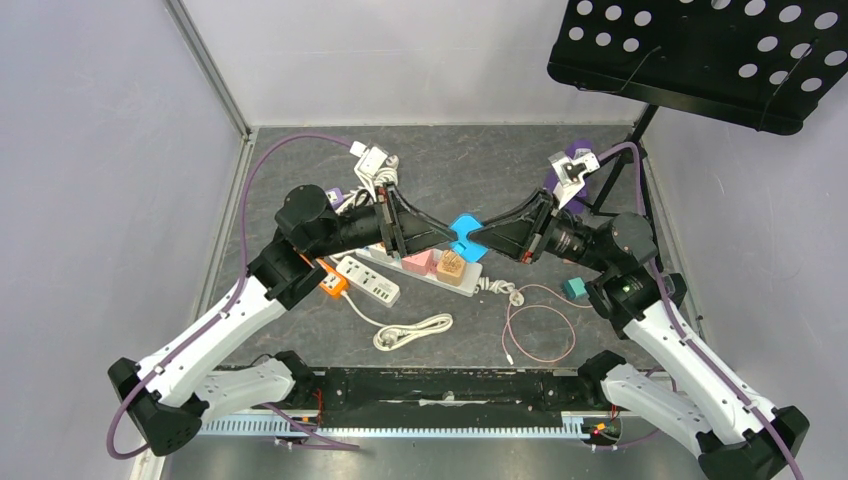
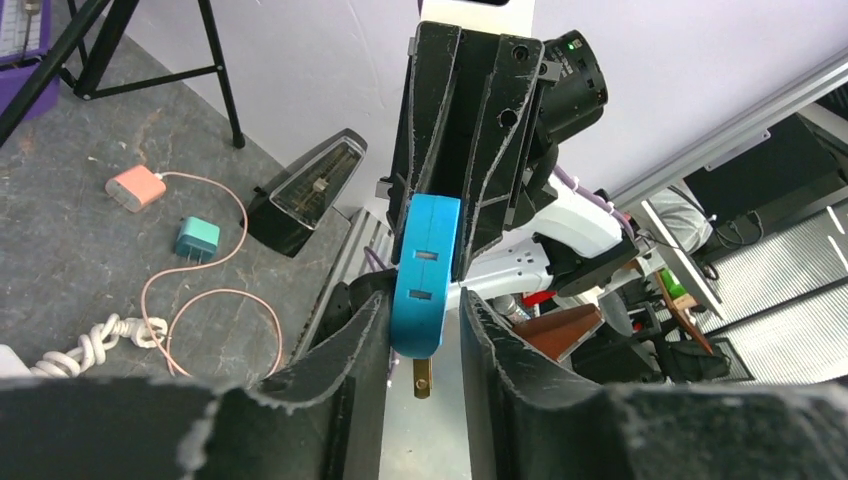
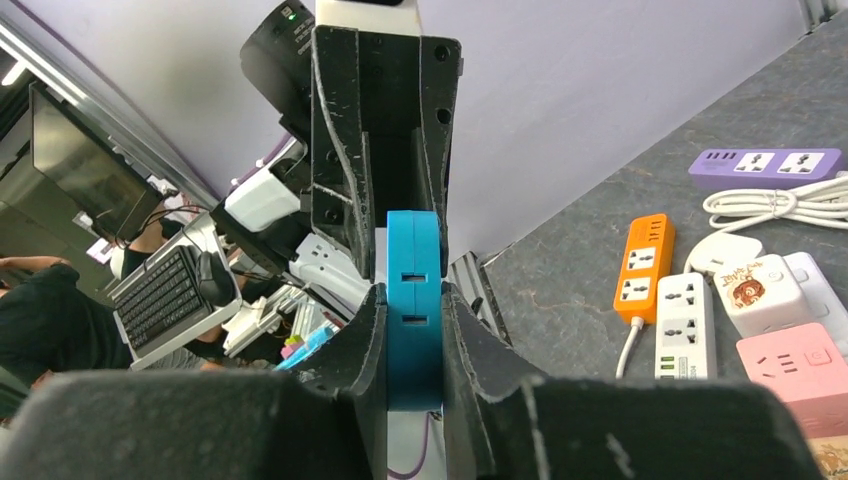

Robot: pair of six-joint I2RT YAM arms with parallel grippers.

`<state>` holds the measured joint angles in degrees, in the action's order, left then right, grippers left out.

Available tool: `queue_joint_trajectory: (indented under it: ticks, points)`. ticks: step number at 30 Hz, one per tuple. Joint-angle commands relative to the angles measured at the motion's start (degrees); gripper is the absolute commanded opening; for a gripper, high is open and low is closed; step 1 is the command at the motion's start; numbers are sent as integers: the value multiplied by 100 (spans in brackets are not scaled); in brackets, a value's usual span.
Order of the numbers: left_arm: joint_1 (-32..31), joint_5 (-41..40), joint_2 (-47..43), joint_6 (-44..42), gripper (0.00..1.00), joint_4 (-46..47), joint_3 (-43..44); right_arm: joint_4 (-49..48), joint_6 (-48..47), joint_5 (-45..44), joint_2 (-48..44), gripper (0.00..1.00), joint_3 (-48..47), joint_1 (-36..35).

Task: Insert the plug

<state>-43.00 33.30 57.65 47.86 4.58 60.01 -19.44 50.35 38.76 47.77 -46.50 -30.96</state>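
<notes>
Over the middle of the grey table (image 1: 470, 170) both arms reach in and meet nose to nose, well above the surface, with free air under them. The left arm (image 1: 230, 310) comes in from the left, the right arm (image 1: 680, 340) from the right. A black music stand (image 1: 700, 50) overhangs the far right corner, and its legs are near the right wrist, so that side is tight.

Under the meeting point sits clutter: a white power strip (image 1: 368, 280), an orange strip (image 1: 333, 283) just beside it, a pink socket cube (image 1: 418, 262) and a tan cube (image 1: 451, 267). Nearer the bases lie a white cord bundle (image 1: 412, 332) and a pink cable loop (image 1: 540, 330). These sockets are the likely targets, so going down there looks crowded. Open floor is mostly far-centre.

The blue plug (image 1: 464, 236) hangs in mid-air between the grippers. The right gripper (image 3: 413, 330) pinches it, fingers pressed on both flat faces. The left gripper (image 2: 425, 320) has its jaws spread around the other end, one finger touching and a gap at the other. It is not clamping; this is probably a handoff or regrasp. A brass prong (image 2: 422, 378) sticks out of one edge, bare, with nothing on it.
</notes>
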Motion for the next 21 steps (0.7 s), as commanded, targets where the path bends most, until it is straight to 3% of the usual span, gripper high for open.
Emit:
queue_joint_trajectory:
  ticks: [1,4,7,10,12,21]
  points:
    - [19,395,47,-495,34,-159,338,-117,-112,373,34,4,-142,2]
    - [20,557,167,-522,22,-199,360,-49,-194,425,55,14,-122,-9]
    - [18,713,294,-581,2,-235,422,113,-328,482,100,27,-135,-21]
    - [11,573,274,-629,2,-239,425,298,-530,428,67,46,-108,-50]
    - [19,425,195,-646,2,-166,384,342,-599,388,53,52,-72,-59]
    - [20,252,74,-602,2,-38,260,358,-782,222,210,49,-70,-249]
